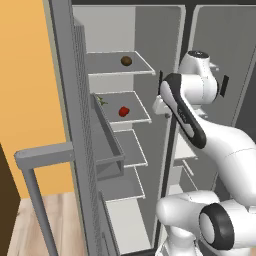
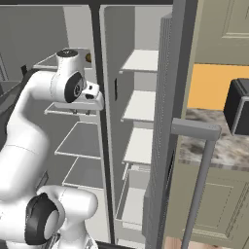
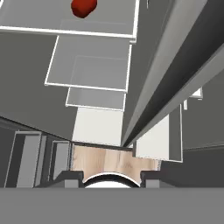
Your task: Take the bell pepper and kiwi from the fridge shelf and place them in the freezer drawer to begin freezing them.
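Note:
The red bell pepper (image 1: 124,111) lies on the second shelf of the open left fridge compartment; in the hand view the bell pepper (image 3: 83,7) sits at the top edge. One shelf higher rests the brown kiwi (image 1: 126,60). My gripper (image 1: 162,106) hangs at the front right of the pepper's shelf, pointing down, apart from both fruits. Its fingertips (image 3: 70,176) stand wide apart with nothing between them, so the gripper (image 3: 110,176) is open. The pale thin-walled freezer drawer (image 2: 132,204) sits low in the right compartment, also seen as the freezer drawer (image 3: 157,142).
A thin green-yellow item (image 1: 102,100) lies at the back left of the pepper's shelf. A darker grey door bin (image 1: 107,150) juts from the open left door, whose handle (image 1: 45,155) sticks out. The divider post (image 2: 97,126) separates the compartments.

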### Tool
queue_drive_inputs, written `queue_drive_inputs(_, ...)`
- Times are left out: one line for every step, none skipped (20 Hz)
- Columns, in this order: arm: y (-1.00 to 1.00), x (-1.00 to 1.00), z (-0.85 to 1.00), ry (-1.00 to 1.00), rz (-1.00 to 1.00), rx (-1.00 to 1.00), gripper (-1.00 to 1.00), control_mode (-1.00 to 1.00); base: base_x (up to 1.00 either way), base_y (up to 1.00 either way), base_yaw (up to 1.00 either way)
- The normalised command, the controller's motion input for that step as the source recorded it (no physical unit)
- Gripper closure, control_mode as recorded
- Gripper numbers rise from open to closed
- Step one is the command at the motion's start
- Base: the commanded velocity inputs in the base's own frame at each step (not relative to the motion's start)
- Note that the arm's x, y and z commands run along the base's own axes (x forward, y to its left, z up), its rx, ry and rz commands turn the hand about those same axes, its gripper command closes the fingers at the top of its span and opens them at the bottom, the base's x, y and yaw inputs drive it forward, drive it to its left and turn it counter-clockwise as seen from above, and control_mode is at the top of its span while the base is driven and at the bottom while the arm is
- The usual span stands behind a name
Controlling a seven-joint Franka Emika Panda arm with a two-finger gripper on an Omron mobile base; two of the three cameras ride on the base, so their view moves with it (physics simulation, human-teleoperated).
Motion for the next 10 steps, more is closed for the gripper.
queue_drive_inputs(0.00,-0.06,0.00,0.00,0.00,0.00,-1.00,-1.00,0.00,0.00,0.00)
queue_drive_inputs(0.00,-0.20,0.00,-0.02,0.00,0.00,-1.00,-1.00,0.00,0.00,0.00)
queue_drive_inputs(0.02,-0.41,0.00,-0.15,0.00,0.00,-1.00,-1.00,0.00,0.00,0.00)
queue_drive_inputs(0.14,-0.22,0.00,-0.24,0.00,-0.04,-1.00,-1.00,0.00,0.00,0.00)
queue_drive_inputs(0.30,-0.19,0.00,-0.34,0.03,-0.10,-1.00,-1.00,0.00,0.00,0.00)
queue_drive_inputs(0.41,0.00,0.00,-0.32,0.05,-0.11,-1.00,-1.00,0.00,0.00,0.00)
queue_drive_inputs(0.49,0.00,0.00,-0.26,0.06,-0.10,-1.00,-1.00,0.00,0.00,0.00)
queue_drive_inputs(0.59,0.05,0.00,-0.21,0.06,-0.10,-1.00,-1.00,0.00,0.00,0.00)
queue_drive_inputs(0.66,0.21,0.00,-0.18,0.05,-0.09,-1.00,-1.00,0.00,0.00,0.00)
queue_drive_inputs(0.66,0.34,0.00,-0.17,0.02,-0.08,-1.00,-1.00,0.00,0.00,0.00)
